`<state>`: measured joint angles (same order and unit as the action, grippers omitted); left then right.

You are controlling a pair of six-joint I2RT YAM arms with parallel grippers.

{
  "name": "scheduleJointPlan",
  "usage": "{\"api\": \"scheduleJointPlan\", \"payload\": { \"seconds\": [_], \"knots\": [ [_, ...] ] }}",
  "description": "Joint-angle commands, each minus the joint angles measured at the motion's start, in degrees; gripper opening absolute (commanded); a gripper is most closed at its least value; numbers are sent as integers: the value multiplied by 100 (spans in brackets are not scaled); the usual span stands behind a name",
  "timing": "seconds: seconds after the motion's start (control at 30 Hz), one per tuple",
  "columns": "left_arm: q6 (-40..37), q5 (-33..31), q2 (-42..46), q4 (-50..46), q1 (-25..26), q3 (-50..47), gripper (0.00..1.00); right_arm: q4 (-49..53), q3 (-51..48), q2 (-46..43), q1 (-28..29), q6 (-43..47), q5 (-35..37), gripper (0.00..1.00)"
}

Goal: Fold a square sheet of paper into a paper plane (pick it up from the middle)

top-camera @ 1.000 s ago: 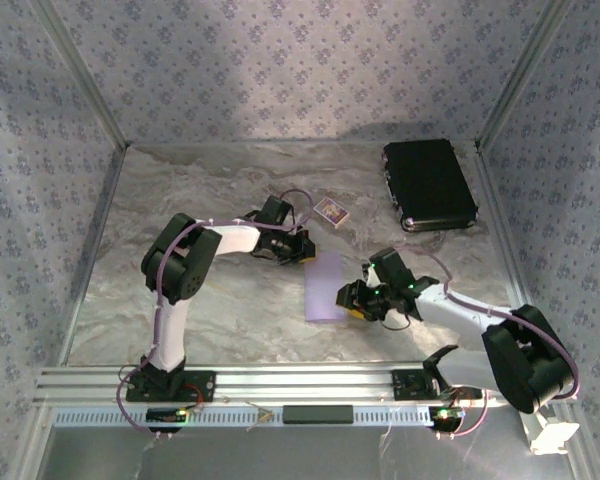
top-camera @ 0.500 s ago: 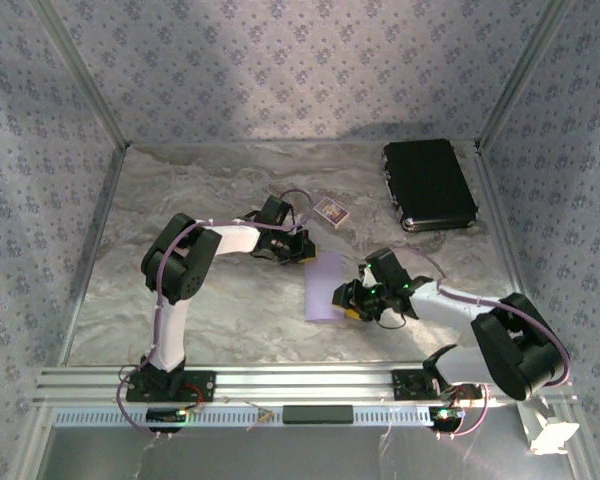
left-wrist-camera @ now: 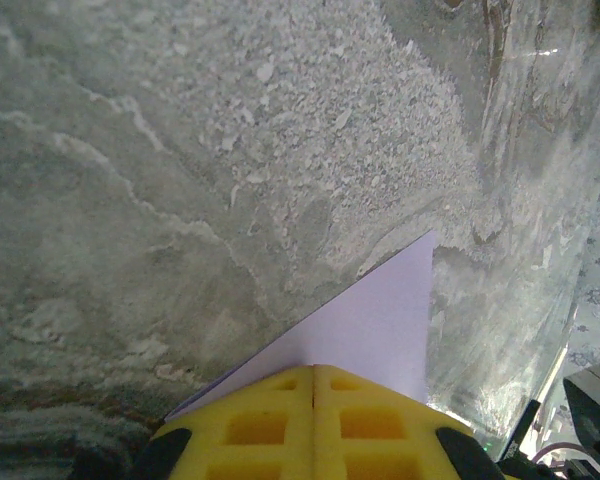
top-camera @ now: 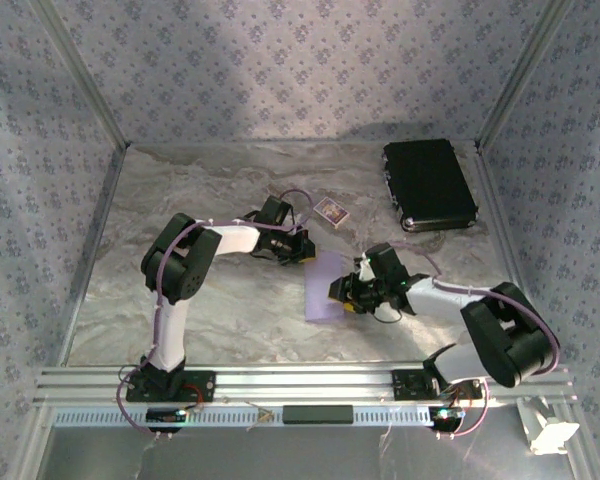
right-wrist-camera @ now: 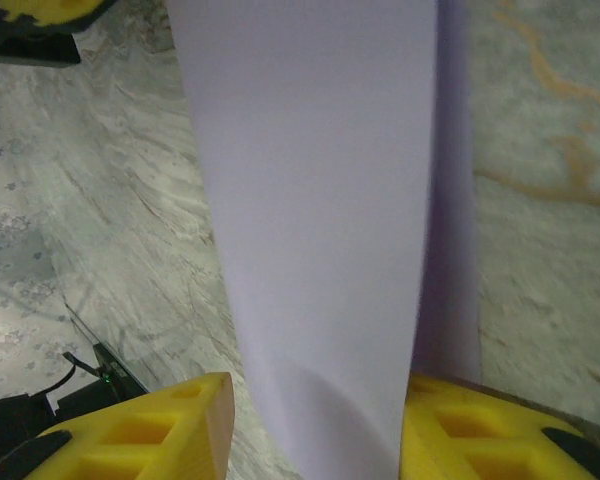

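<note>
The square sheet of pale lilac paper (top-camera: 322,292) lies mid-table, folded into a narrow upright strip. My left gripper (top-camera: 302,250) rests on its far end. In the left wrist view its yellow fingers (left-wrist-camera: 270,420) are shut tight together, tips down on the paper (left-wrist-camera: 380,320), which spreads out flat from under them. My right gripper (top-camera: 342,293) is at the strip's right edge. In the right wrist view the right gripper (right-wrist-camera: 315,435) is open, and a lifted flap of the paper (right-wrist-camera: 320,200) passes between its two yellow fingers (right-wrist-camera: 170,430).
A small patterned card (top-camera: 331,211) lies just behind the left gripper. A black case (top-camera: 430,185) sits at the back right. Patterned walls close in the marbled table (top-camera: 200,300), and an aluminium rail (top-camera: 280,385) runs along the near edge.
My right gripper has slid left and slightly away from me, onto the paper's right edge, its elbow swinging in behind it. The left arm has not moved.
</note>
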<state>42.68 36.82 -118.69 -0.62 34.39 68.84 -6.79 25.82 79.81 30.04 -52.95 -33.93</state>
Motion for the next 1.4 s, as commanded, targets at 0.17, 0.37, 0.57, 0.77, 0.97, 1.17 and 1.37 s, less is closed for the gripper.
{"api": "scheduleJointPlan", "payload": {
  "seconds": [0.17, 0.37, 0.57, 0.77, 0.97, 1.17, 1.37],
  "knots": [
    [44, -175, -75, -280, 24, -200, 4, -553, 112, 261, -145, 135, -221, 40],
    [30, -132, -62, -270, 31, -147, 4, -701, 27, 351, -284, 173, -314, 34],
    [62, -96, 141, -169, 35, -138, 8, -683, 53, 511, -341, 238, -276, 20],
    [57, -356, 830, -203, 42, -181, 32, -1147, -7, 690, -333, -52, -167, 7],
    [-54, -936, 1687, -379, 51, -451, 66, -1772, -137, 743, -315, -555, 123, 5],
    [-246, -1630, 2547, -280, 81, -977, 80, -1746, -51, 784, -310, -560, 71, 9],
    [-343, -2203, 3365, 569, 252, -1949, 79, -1493, 26, 646, -356, -213, -72, 19]
  ]
}}
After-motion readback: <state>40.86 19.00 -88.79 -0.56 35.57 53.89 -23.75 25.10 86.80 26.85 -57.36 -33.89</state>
